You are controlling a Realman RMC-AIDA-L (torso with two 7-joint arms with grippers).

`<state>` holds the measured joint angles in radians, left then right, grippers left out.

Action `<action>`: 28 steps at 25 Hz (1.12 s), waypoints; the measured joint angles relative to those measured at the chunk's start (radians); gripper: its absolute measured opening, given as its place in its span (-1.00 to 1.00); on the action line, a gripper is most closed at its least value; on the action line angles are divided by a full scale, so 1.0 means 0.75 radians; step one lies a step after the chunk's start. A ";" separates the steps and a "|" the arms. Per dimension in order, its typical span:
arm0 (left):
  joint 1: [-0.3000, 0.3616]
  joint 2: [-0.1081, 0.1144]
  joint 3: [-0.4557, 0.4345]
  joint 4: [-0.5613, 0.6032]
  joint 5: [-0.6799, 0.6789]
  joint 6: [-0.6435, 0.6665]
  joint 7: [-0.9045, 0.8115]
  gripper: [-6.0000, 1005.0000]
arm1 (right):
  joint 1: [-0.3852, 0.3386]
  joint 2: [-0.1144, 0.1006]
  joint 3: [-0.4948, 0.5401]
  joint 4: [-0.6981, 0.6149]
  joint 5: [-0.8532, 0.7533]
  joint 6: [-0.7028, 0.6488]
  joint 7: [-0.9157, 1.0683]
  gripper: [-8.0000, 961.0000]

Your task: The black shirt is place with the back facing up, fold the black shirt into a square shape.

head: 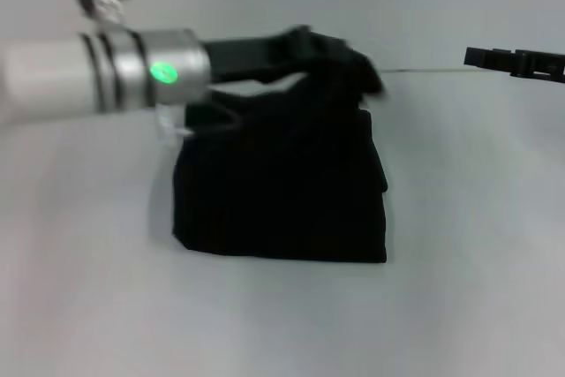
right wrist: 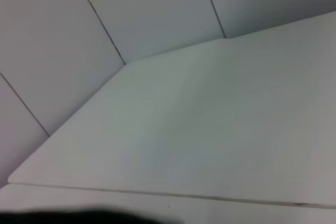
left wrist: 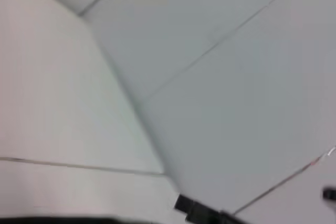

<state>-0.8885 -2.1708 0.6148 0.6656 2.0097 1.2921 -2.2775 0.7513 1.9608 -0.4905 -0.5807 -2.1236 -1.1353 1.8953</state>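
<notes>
One fold remaining, we are lifting the black shirt (head: 282, 192) edge, left tool (head: 340, 55) over it, jaws unclear; right tool (head: 516, 62) idling, grip unclear.

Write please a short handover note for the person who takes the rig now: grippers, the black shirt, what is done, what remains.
Left gripper: reaches over the far top edge of the black shirt; whether its jaws are open cannot be told.
Right gripper: off to the right, away from the shirt, apparently idle.
Shirt: lies on the white table, still being folded into a compact, roughly square block.
Left: probably only finish the fold and withdraw the left arm.
</notes>
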 joint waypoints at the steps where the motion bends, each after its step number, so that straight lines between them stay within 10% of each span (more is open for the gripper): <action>1: -0.008 -0.003 0.034 -0.100 -0.096 -0.059 0.065 -0.98 | -0.003 -0.003 -0.001 0.000 0.000 -0.005 -0.006 0.27; 5: -0.036 -0.004 0.066 -0.614 -0.461 -0.250 0.479 -0.98 | -0.015 -0.012 -0.005 -0.001 -0.004 -0.015 -0.027 0.27; 12: -0.024 -0.009 0.055 -0.929 -0.700 -0.198 0.851 -0.67 | -0.035 -0.020 -0.028 0.006 -0.008 -0.031 -0.041 0.27; 21: 0.038 0.001 0.056 -0.843 -0.699 -0.023 0.839 -0.21 | -0.063 -0.040 -0.044 0.003 -0.010 -0.079 0.010 0.27; 28: 0.193 0.027 0.060 -0.520 -0.711 -0.248 0.718 0.25 | -0.050 -0.071 -0.086 -0.004 -0.010 -0.171 0.121 0.27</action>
<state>-0.7440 -2.1505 0.6598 0.2759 1.4768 1.1064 -1.7392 0.7138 1.9076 -0.5551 -0.5837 -2.1308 -1.2634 1.9862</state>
